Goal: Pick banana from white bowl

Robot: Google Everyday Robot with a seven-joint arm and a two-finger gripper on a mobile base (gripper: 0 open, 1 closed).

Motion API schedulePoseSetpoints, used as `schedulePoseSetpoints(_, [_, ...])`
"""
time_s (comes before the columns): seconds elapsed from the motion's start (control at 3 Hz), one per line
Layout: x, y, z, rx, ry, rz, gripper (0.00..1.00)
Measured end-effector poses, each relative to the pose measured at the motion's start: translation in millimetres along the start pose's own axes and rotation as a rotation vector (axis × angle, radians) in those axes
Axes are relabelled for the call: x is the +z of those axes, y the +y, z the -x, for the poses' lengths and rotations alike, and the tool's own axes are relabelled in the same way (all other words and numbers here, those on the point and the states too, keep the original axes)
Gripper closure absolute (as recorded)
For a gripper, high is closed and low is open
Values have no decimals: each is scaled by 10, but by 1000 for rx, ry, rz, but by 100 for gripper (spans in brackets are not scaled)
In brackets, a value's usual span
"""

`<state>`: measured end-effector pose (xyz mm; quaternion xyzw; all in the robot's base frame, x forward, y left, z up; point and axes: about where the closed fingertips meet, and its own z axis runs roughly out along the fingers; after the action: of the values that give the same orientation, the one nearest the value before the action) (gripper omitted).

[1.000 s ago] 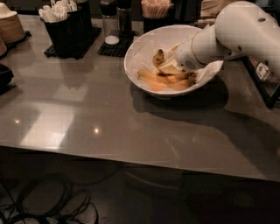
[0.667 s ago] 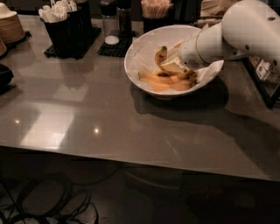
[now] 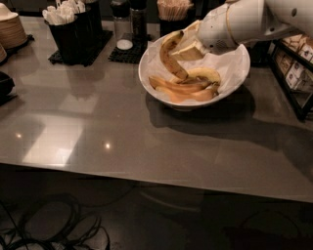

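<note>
The white bowl [image 3: 234,78] stands on the grey table at the back right, lined with white paper. My gripper [image 3: 187,48] is over the bowl's far left part, shut on the banana [image 3: 170,59], a long curved freckled one with dark ends. The banana hangs down from the gripper, its upper end above the bowl's rim and its lower end just over the fruit below. A brighter yellow banana [image 3: 204,73] and flatter orange-toned bananas [image 3: 182,90] lie in the bowl.
Behind the bowl stand a black caddy with white utensils [image 3: 68,27], shakers on a black mat [image 3: 129,29] and a cup of sticks [image 3: 174,12]. Stacked brown bowls [image 3: 10,29] are at the far left. A shelf rack [image 3: 296,73] is on the right.
My gripper has risen and moved back a little, lifting the freckled banana up out of the pile in the bowl. The other bananas have stayed in place.
</note>
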<state>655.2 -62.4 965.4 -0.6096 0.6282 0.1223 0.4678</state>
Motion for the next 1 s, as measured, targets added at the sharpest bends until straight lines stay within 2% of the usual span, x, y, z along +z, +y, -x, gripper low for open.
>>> schedulePoseSetpoints(0.33, [-244, 157, 190, -29, -84, 116, 100])
schedulePoseSetpoints(0.67, [-521, 378, 260, -37, -175, 204, 100])
schedulePoseSetpoints(1.0, [-786, 586, 262, -18, -288, 243, 100])
